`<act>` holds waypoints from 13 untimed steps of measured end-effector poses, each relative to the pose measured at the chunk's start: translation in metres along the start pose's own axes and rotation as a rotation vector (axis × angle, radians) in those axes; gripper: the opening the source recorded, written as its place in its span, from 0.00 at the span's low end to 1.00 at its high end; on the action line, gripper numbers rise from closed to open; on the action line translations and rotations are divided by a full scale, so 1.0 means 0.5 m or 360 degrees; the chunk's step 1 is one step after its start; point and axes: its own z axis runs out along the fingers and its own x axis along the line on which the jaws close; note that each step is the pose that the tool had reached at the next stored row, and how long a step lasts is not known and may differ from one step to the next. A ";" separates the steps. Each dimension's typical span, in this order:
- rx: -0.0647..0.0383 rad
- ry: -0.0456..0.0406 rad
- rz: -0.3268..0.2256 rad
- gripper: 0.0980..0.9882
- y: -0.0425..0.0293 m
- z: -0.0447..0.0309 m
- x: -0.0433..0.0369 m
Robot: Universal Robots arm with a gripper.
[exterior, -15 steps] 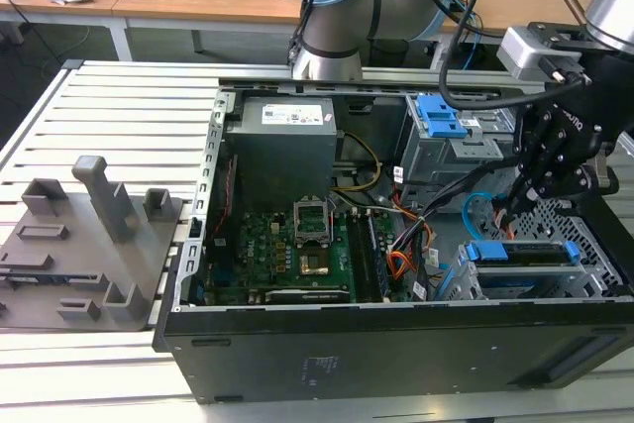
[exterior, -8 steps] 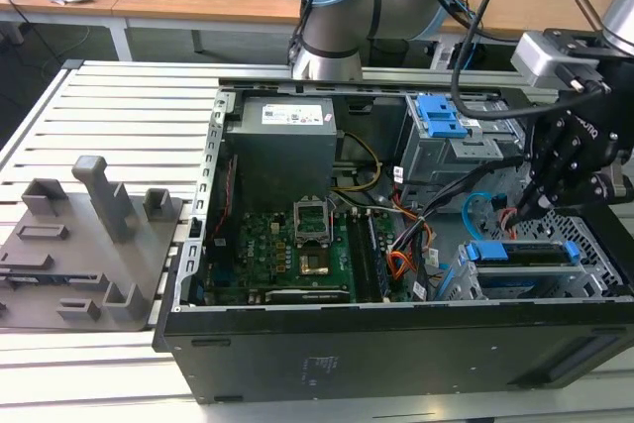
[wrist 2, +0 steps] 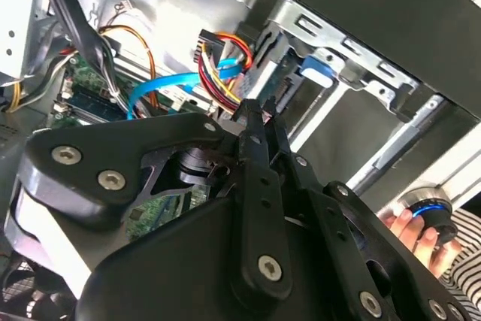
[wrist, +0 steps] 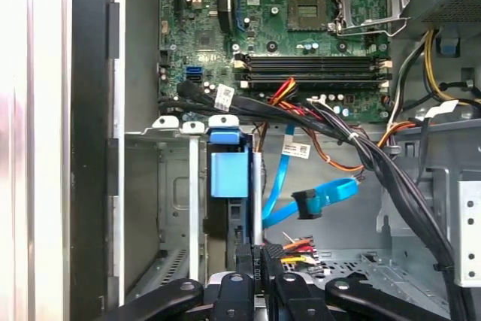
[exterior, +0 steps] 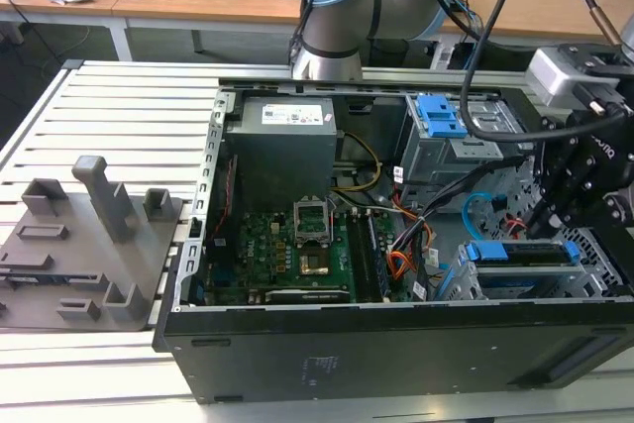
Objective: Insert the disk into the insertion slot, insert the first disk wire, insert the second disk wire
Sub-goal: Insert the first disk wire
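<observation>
Blue caddy plastic marks the disk (exterior: 520, 253), already seated in the insertion slot (exterior: 456, 282). The gripper (wrist: 264, 253) hovers just beside it, fingers pinched narrow against the red-and-yellow power wire bundle (wrist: 295, 244). The second disk wire (wrist: 308, 203) dangles unplugged nearby. It could snag on the fingers, or a skewed plug could jam at the disk's connector.

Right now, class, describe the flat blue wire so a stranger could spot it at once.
Find the open case; to the exterior view's right of its green motherboard curls the blue wire. It alone is flat and light blue, ending in a small dark plug; neighbouring wires are thin red, orange and yellow strands.
</observation>
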 end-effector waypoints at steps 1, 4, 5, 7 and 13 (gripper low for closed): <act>0.0000 0.0000 0.0000 0.08 0.000 0.000 0.004; 0.0000 0.0000 0.0000 0.08 -0.001 0.001 0.030; 0.0000 0.0000 0.0000 0.08 -0.001 0.001 0.038; 0.0000 0.0000 0.0000 0.08 -0.001 0.001 0.045; 0.0000 -0.0010 0.0000 0.08 -0.001 0.001 0.030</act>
